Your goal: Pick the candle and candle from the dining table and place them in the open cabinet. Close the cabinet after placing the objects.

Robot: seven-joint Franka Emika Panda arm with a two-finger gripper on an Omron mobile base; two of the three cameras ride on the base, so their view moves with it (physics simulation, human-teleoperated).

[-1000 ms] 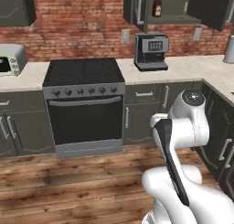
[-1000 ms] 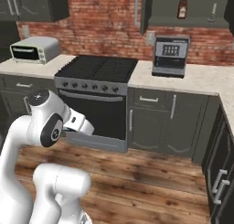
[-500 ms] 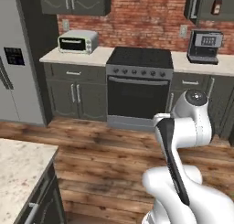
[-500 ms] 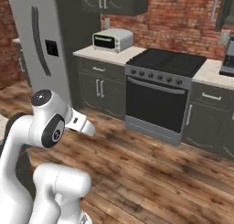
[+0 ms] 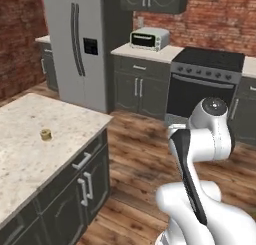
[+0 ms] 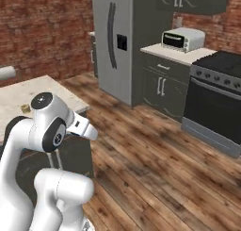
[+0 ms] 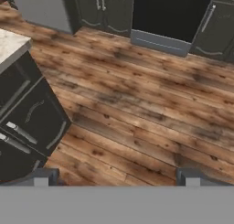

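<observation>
Squat yellowish-tan candle [image 5: 46,134] upright on speckled table [image 5: 30,154], well apart from arm. Jaws spread wide, gripping nothing, above wooden floor [image 7: 137,104] beside table corner.

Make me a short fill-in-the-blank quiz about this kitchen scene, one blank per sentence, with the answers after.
1. The small squat candle sits on the speckled top of the dining ____.
2. The toaster oven stands on the counter between the stove and the ____.
3. The floor under the gripper is made of ____ planks.
4. The gripper's jaws stand ____, holding nothing.

Answers: table; refrigerator; wood; open
</observation>
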